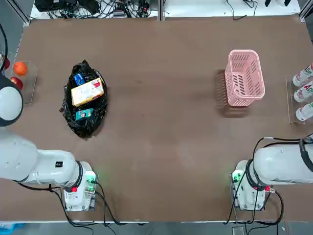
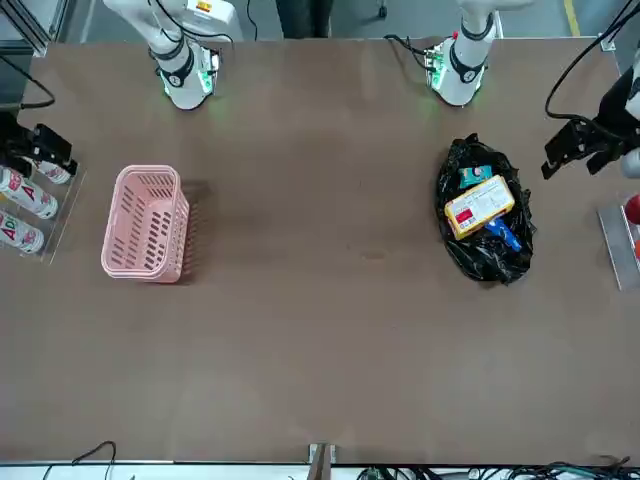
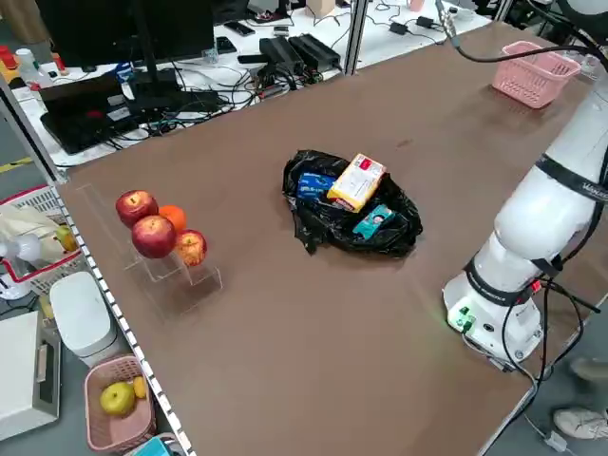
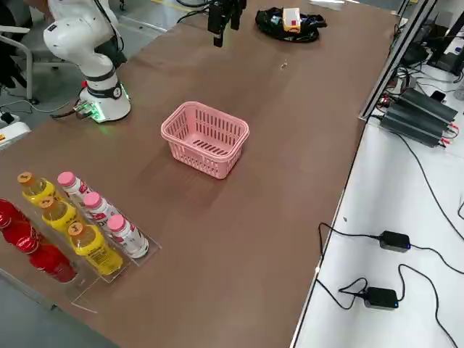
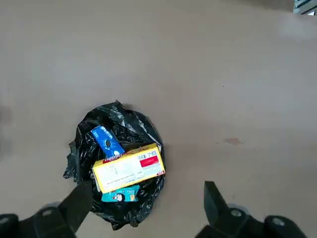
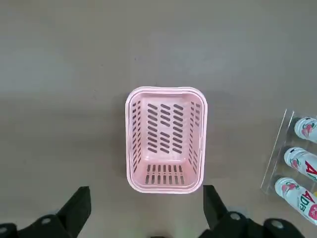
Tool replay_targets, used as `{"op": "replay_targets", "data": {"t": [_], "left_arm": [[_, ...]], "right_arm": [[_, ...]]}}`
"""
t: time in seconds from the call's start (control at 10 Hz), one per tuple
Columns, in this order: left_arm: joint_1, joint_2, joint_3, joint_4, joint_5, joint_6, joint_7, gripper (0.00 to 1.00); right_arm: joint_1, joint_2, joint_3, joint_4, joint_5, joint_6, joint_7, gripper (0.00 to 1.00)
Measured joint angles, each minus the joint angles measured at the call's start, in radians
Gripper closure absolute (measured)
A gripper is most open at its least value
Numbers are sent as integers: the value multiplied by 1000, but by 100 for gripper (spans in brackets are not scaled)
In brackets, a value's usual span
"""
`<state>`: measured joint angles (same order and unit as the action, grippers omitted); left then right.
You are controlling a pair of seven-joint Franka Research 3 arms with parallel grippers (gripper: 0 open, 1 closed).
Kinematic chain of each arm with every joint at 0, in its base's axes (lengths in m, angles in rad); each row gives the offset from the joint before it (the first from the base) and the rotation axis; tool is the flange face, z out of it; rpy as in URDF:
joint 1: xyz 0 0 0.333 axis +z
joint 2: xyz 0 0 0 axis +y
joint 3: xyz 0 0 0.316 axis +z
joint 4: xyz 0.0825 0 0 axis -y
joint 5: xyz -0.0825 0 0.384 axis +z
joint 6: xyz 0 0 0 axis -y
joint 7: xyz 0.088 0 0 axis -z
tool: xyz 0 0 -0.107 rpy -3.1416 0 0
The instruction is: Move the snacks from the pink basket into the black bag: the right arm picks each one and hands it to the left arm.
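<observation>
With all 3 packaged snacks [image 1: 87, 93] lying in the wrinkled black plastic bag [image 1: 85, 125] and the slotted pink plastic basket [image 6: 165, 140] empty, both grippers' jaws gape wide; any further reach might only spill the bag

Pink basket [image 1: 244, 78], slotted lattice walls. Glossy black bag [image 1: 85, 100]. Snacks: blue packet [image 1: 79, 78], yellow box [image 1: 87, 91] with red marks, teal box [image 1: 84, 114].

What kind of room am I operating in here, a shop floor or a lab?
Most likely a robotics lab: two arms are bolted to a brown table, cables and power bricks lie alongside it, and monitors stand beside it.
</observation>
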<state>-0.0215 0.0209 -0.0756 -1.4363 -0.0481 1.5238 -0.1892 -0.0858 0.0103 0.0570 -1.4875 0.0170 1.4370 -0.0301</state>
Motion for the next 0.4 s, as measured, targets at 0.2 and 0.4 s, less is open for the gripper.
{"op": "replay_targets", "data": {"t": [0.2,0.4], "left_arm": [[-2,2,24,-5,1,0,13,1],[-2,5,34,-6,1,0,14,1]], "right_arm": [[-3,0,0,0,0,-9,0,0],[8,0,-16,1,0,-10,0,0]]}}
